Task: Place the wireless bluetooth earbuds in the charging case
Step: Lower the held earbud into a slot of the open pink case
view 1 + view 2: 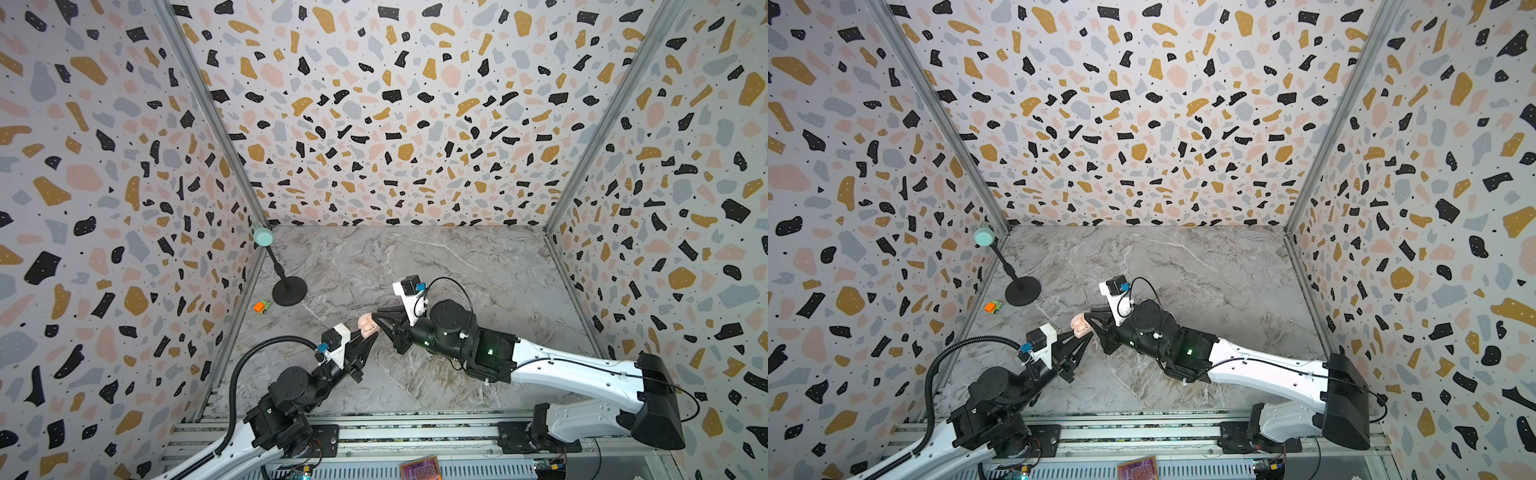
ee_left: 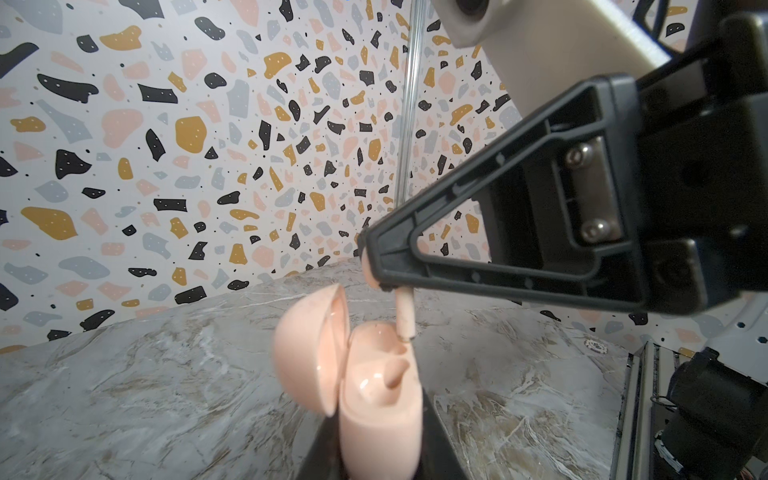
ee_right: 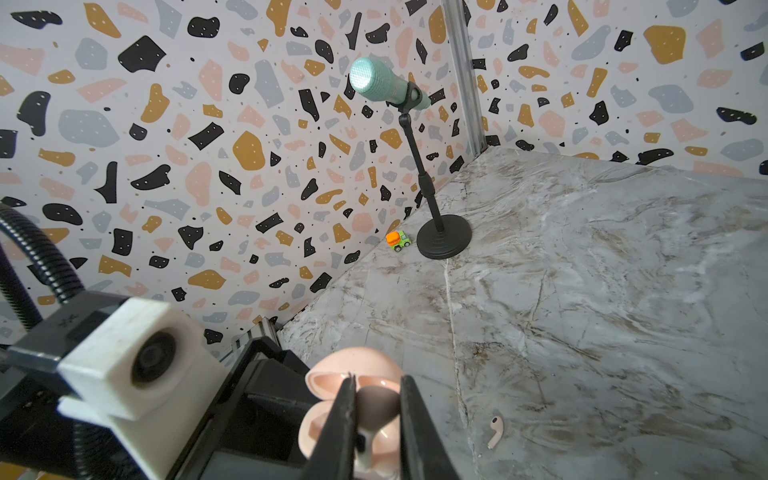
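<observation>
A pale pink charging case [image 1: 368, 324] [image 1: 1079, 325] hangs above the marble floor with its lid [image 2: 309, 353] hinged open. My left gripper [image 1: 371, 337] [image 2: 380, 451] is shut on the case's lower body [image 2: 380, 407]. My right gripper [image 1: 374, 316] [image 3: 376, 401] is shut on the head of one pinkish-white earbud [image 2: 404, 316]. Its stem points down, with the tip at the mouth of a socket in the case. A second earbud [image 3: 495, 432] lies loose on the floor beside the case.
A mint microphone [image 1: 263, 236] on a black round-based stand [image 1: 289, 291] stands at the left wall. A small orange and green toy car [image 1: 262, 306] sits next to it. Metal rails [image 1: 415, 432] run along the front edge.
</observation>
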Controlling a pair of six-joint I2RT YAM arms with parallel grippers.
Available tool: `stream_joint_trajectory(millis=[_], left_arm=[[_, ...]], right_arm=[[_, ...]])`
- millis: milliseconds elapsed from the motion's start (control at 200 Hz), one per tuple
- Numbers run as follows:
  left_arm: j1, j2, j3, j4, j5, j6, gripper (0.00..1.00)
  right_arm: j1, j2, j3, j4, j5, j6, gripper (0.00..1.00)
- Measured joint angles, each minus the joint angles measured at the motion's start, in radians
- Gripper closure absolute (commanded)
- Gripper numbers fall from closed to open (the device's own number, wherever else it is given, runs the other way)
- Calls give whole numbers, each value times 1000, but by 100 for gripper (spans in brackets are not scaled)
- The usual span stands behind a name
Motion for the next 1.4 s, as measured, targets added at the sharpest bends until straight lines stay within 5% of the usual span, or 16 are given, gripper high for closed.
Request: stream_joint_trajectory(millis=[1397], left_arm=[[6,-6,0,-3,0,-8,100]], right_arm=[[28,26,-17,27,29,-13,76]])
